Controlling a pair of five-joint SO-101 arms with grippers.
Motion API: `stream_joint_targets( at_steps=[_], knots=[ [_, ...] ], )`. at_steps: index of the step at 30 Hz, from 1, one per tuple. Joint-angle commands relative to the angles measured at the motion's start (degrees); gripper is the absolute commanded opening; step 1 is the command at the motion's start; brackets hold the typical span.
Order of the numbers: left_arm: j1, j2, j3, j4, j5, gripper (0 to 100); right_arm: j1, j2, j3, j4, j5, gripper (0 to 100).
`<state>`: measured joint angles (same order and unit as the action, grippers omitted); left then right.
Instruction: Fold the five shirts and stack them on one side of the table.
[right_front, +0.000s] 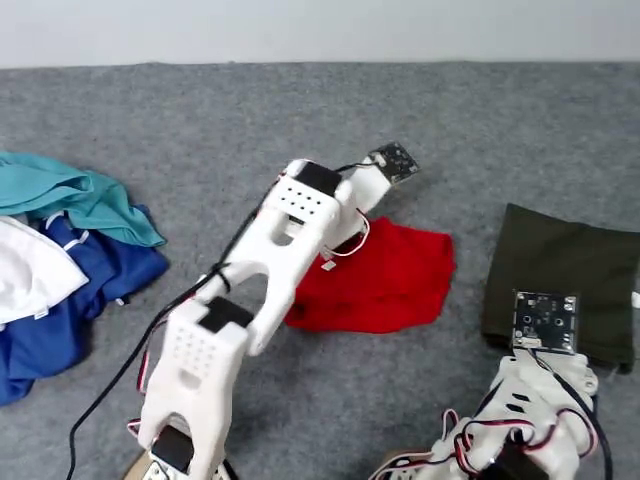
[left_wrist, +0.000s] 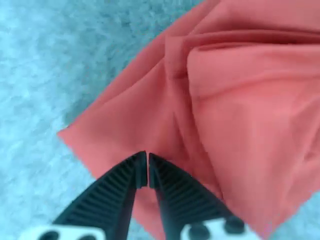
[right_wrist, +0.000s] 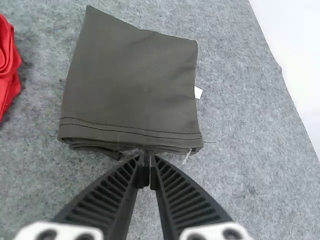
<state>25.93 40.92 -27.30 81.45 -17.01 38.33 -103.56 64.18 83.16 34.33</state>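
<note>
We take the red shirt (right_front: 385, 280) as our reference: a thin, smooth woven fabric, loosely doubled over into an uneven wedge with soft creases, lying on the grey felt-like table cover (right_front: 300, 110). In the high view, to the right of the red shirt and apart from it, lies the dark olive shirt (right_front: 560, 280), folded into a flat, neat rectangle with a stitched hem and a small white tag at one edge. Well to the left of the red shirt we find an unfolded heap: the teal shirt (right_front: 70, 195) on the far side, the blue shirt (right_front: 85, 290) crumpled under it, and the white shirt (right_front: 30, 270) lying over the blue one. The white left arm (right_front: 280, 240) extends from the near table edge diagonally to the far left corner of the red shirt. The left gripper (left_wrist: 147, 157) has its ribbed black fingers pressed together, tips over the red fabric near an edge; we cannot tell whether cloth is pinched. The right arm (right_front: 530, 400) stands on the olive shirt's side of the red shirt, and the right gripper (right_wrist: 146, 160) is closed, tips at the olive shirt's hem.
</note>
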Motion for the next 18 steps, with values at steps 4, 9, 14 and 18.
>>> stream_joint_targets(
  at_steps=[4, 9, 14, 18],
  knots=[
    [7.12, 3.6, -16.4, 13.89, -0.44, 2, 0.57, 0.48, -0.26, -0.48, -0.18, 1.3],
    [13.71, 2.11, -18.77, 19.25, 0.18, 1, 0.57, 0.48, -0.26, -0.48, -0.18, 1.3],
    [20.57, -5.01, -7.87, 19.16, 0.7, 1, 0.66, 0.48, -0.26, -0.48, -0.18, 1.3],
    [23.12, -9.58, -0.4, 18.9, 0.53, 1, 0.66, 0.48, -0.26, -0.48, -0.18, 1.3]
  ],
)
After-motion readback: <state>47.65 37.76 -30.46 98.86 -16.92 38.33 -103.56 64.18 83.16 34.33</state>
